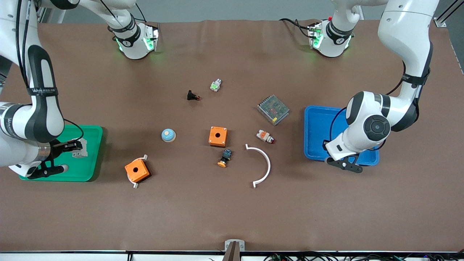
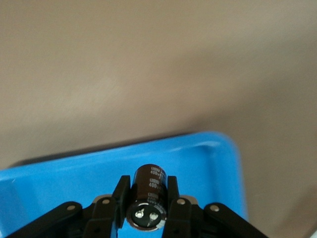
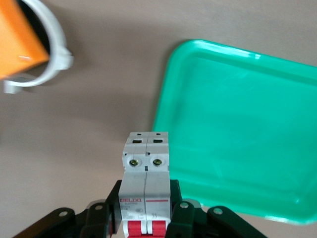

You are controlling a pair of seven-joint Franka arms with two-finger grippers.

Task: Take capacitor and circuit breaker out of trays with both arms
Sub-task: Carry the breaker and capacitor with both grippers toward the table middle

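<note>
The risk we see now is a slip: both parts are pinched by narrow fingers, and a quick swing or a bump on a tray rim could twist either one loose. Our left gripper (image 2: pixel 146 203) is closed on the capacitor (image 2: pixel 147 198), lifted over the blue tray (image 1: pixel 314 130) at the left arm's end of the table; its round body gives the jaws little flat surface, so we judge it the likelier to roll out. Our right gripper (image 3: pixel 146 218) is clamped on the circuit breaker (image 3: pixel 146 188), raised over the green tray (image 1: pixel 85 170). The capacitor is a dark brown-black cylinder with pale printing and a silvery end bearing two terminals. The circuit breaker is a white-grey two-pole block with red levers near the jaws.
</note>
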